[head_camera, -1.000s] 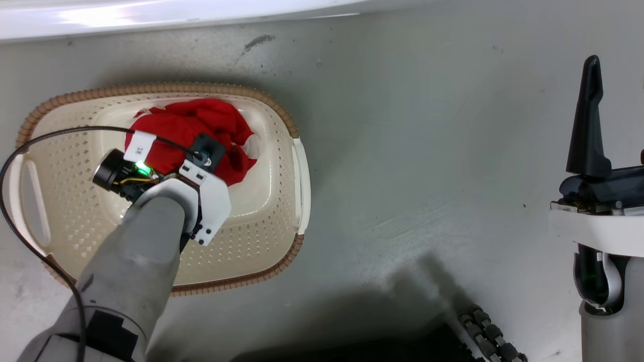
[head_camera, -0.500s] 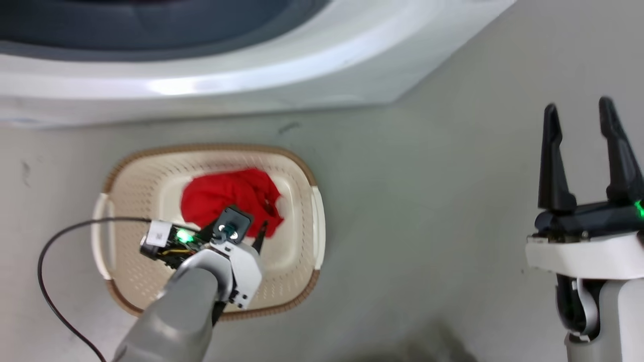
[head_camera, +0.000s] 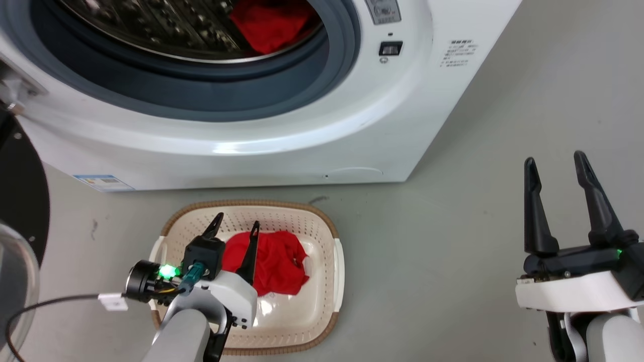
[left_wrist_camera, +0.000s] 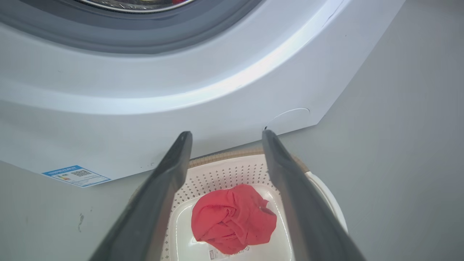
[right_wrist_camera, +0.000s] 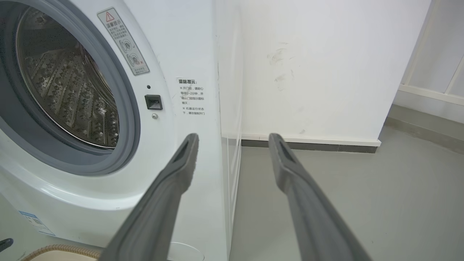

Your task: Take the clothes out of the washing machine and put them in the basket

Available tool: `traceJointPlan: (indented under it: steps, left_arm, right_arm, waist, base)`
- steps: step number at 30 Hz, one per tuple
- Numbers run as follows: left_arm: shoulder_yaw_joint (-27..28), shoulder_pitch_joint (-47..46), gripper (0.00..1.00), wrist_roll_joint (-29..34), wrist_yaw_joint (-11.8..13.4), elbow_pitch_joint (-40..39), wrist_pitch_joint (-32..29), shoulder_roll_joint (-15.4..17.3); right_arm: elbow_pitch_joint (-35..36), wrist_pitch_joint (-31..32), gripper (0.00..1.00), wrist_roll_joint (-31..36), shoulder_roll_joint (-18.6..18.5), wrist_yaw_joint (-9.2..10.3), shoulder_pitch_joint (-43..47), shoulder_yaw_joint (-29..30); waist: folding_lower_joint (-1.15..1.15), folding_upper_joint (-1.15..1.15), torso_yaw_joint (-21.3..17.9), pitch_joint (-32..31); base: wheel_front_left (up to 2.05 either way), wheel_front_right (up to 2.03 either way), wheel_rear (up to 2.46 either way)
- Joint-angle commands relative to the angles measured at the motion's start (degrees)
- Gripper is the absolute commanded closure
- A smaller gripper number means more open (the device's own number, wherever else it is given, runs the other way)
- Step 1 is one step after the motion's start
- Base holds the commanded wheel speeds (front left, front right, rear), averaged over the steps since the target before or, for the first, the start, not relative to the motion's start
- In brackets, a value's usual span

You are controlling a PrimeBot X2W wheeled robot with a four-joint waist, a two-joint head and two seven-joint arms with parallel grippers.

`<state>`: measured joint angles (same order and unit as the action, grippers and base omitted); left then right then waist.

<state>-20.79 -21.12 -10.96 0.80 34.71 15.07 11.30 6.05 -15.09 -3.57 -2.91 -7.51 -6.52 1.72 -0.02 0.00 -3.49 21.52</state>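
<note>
We see the washer (head_camera: 251, 136) with its door (head_camera: 20, 201) standing open at the left. Inside the drum (head_camera: 166, 25) a red garment (head_camera: 269, 25) lies bunched toward the right of the opening, too crumpled to show any long axis. The basket (head_camera: 271, 203) sits on the floor (head_camera: 453, 251) just in front of the washer. Its long axis runs side to side, parallel to the washer's front, with a handle at each end. A second garment (head_camera: 276, 264) rests in it as a rounded heap, around the middle of the bottom and a little toward the far side; it too points no clear way. Our left hand (head_camera: 237, 221) hovers over the basket's near left part, its fingers apart with nothing between them and pointing toward the washer. In the left wrist view the heap shows in the gap between the two fingers. Our right hand (head_camera: 553, 157) hangs well to the right of the basket, fingers likewise spread and empty, aimed past the washer's right front corner toward the wall.
</note>
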Motion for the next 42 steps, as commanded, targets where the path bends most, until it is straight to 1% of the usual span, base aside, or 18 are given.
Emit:
traceJointPlan:
  steps: [1, 6, 10, 12, 14, 16, 21, 26, 29, 33, 36, 42]
  left_arm:
    - [1.3, 2.5, 0.00, -0.2, 0.9, -3.3, 0.1, -0.1]
    - [5.8, 7.8, 0.00, 0.7, 3.6, -14.1, 0.1, -0.7]
    - [8.7, 10.4, 0.00, 1.4, 4.3, -20.1, 0.1, -1.4]
    - [9.7, 10.6, 0.00, 1.4, 3.6, -21.8, 0.1, -1.7]
    - [10.1, 10.1, 0.00, 1.9, 3.3, -22.6, 0.1, -1.4]
    - [10.8, 9.0, 0.00, 2.1, 2.5, -23.6, 0.1, -1.1]
    - [12.5, 3.1, 0.00, 2.6, 0.7, -23.4, 0.1, -0.2]
    - [13.1, -6.4, 0.00, 2.5, -0.8, -18.6, 0.1, 0.8]
    - [13.1, -12.6, 0.00, 2.8, -1.4, -14.1, -0.8, 1.7]
    - [12.7, -21.3, 0.00, 3.4, -2.2, -8.1, -2.8, 2.9]
    - [12.4, -27.7, 0.00, 3.7, -3.3, -2.7, -4.4, 4.1]
    - [11.4, -41.1, 0.00, 4.1, -4.8, 7.3, -9.2, 5.8]
  right_arm:
    - [-0.2, -0.1, 0.00, 0.3, 0.1, 0.05, 1.1, 0.0]
    - [-0.4, -0.1, 0.00, 0.3, 0.1, 0.05, 2.5, -0.2]
    - [-0.7, -0.1, 0.00, 0.2, 0.1, 0.04, 3.4, -0.3]
    - [-0.7, -0.1, 0.00, 0.2, 0.1, 0.05, 3.6, -0.6]
    - [-0.7, -0.1, 0.00, 0.1, 0.1, 0.04, 3.6, -0.8]
    - [-0.5, -0.1, 0.00, 0.0, 0.1, 0.05, 3.4, -1.0]
    - [-0.1, -0.1, 0.00, -0.3, 0.1, 0.04, 2.4, -1.0]
    - [0.3, -0.1, 0.00, -0.8, 0.1, 0.04, 0.5, -1.3]
    - [0.6, -0.1, 0.00, -1.4, 0.1, 0.04, -1.0, -1.1]
    - [0.8, -0.1, 0.00, -2.6, 0.1, 0.05, -3.2, -1.3]
    - [0.9, -0.1, 0.00, -3.3, 0.1, 0.04, -4.6, -1.3]
    - [1.4, -0.1, 0.00, -5.3, 0.1, 0.04, -7.2, -1.4]
  waist:
    - [0.02, 0.00, 1.0, -2.9]
    - [0.02, 0.00, 1.1, -5.5]
    - [0.02, 0.00, 1.2, -7.2]
    - [0.02, 0.00, 1.1, -7.6]
    - [0.02, 0.00, 0.9, -7.7]
    - [0.02, 0.00, 0.5, -7.7]
    - [0.02, 0.00, -0.6, -6.1]
    - [0.02, 0.00, -2.5, -2.5]
    - [0.02, 0.00, -3.9, 0.4]
    - [0.02, 0.00, -6.2, 4.6]
    - [0.02, 0.00, -7.8, 7.8]
    - [0.02, 0.00, -10.7, 13.7]
  base:
    - [0.00, 0.00, 0.00]
    - [0.00, 0.00, 0.00]
    - [0.00, 0.00, 0.00]
    - [0.00, 0.00, 0.00]
    - [0.00, 0.00, 0.00]
    - [0.00, 0.00, 0.00]
    - [0.00, 0.00, 0.00]
    - [0.00, 0.00, 0.00]
    - [0.00, 0.00, 0.00]
    - [0.00, 0.00, 0.00]
    - [0.00, 0.00, 0.00]
    - [0.00, 0.00, 0.00]
